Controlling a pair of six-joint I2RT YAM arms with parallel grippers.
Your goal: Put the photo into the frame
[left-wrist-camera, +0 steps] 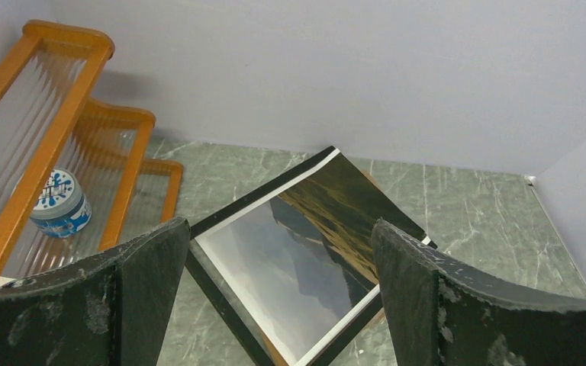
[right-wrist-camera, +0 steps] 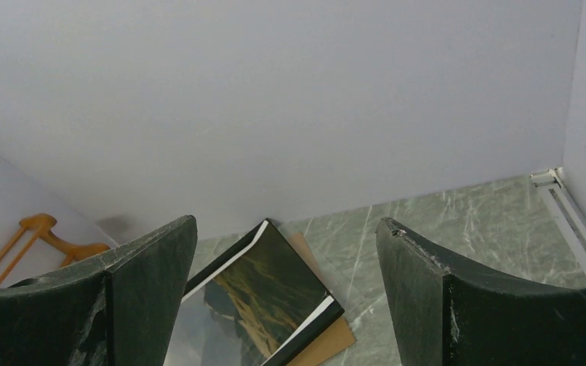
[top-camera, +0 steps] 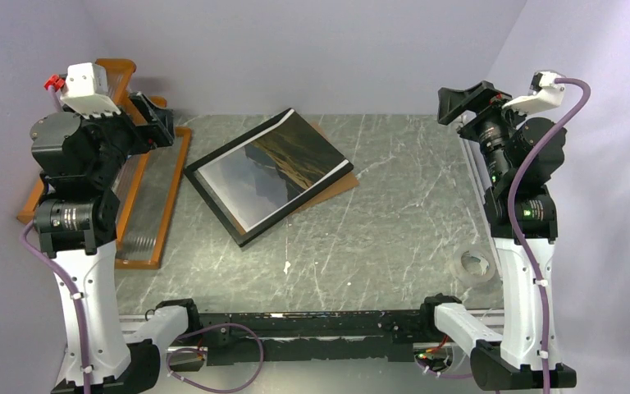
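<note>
**Both pincers wide and empty; photo on the frame, fit unclear**

Hidden or unclear:
- The photo (top-camera: 279,164) lies face up across the frame (top-camera: 217,205), left of centre at the far half of the bench (top-camera: 394,230). Black rail shows along the near-left and near-right sides. I cannot tell whether the print sits inside the rails or only on top of them.
- A brown backing board (top-camera: 336,190) lies under both. Only its right corner and a sliver at the far edge stick out.
- The left arm covers much of the orange rack (top-camera: 172,193) in the top view. A small jar with a blue-and-white lid (left-wrist-camera: 59,204) shows on the rack in the left wrist view only.
- A pale translucent ring (top-camera: 476,264) lies beside the right arm. It is too faint to identify.
- Both wrist views cut off the near end of the photo.

Pincers:
- The left pincer (left-wrist-camera: 281,236) is raised above the rack's far end with its jaws spread fully. It has nothing between them and touches nothing. The photo is seen through the gap, well below.
- The right pincer (right-wrist-camera: 286,225) is high at the far right with its jaws spread wide. It is empty and well apart from the photo.
</note>
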